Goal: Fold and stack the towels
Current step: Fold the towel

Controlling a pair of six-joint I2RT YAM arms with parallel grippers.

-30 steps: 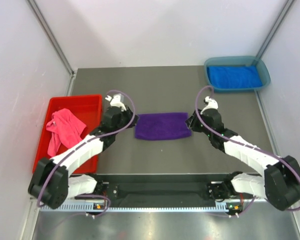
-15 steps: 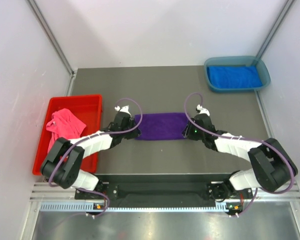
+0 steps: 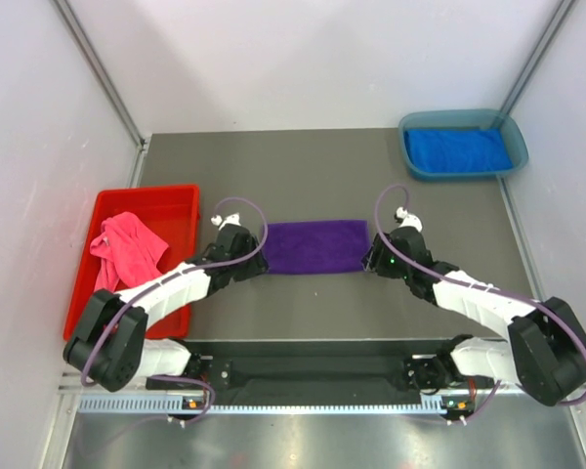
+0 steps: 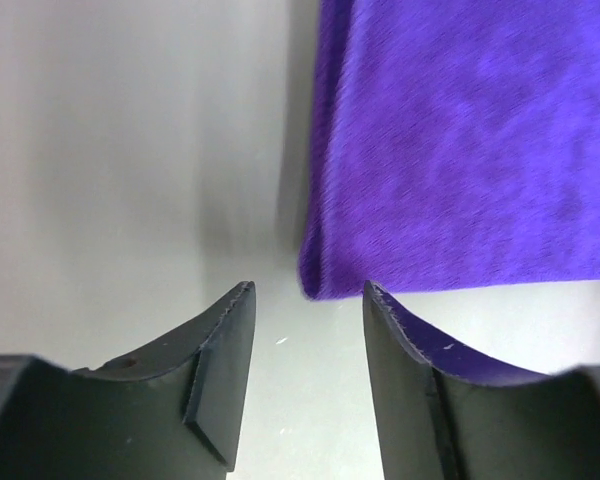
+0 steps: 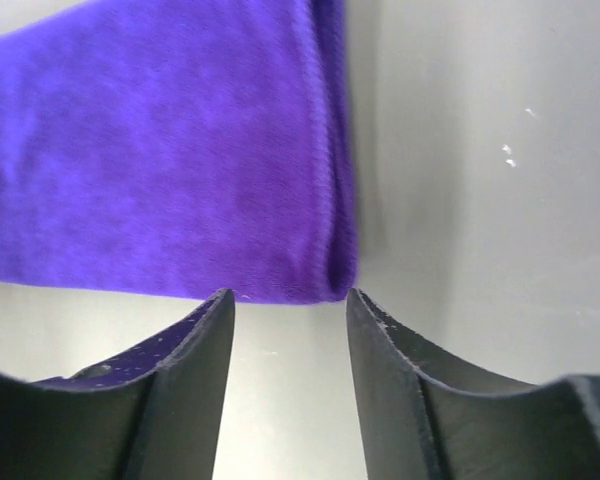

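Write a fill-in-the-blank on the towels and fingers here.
The pink towel lies in the ____ bin. The middle towel is ____. The left fingers and right fingers are both ____, gripping nothing.
Missing: red; purple; open.

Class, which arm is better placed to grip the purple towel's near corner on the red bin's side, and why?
Left. The left claw is open with that corner of the purple towel right at its fingertips, on the red bin side. The right claw is open at the opposite near corner.
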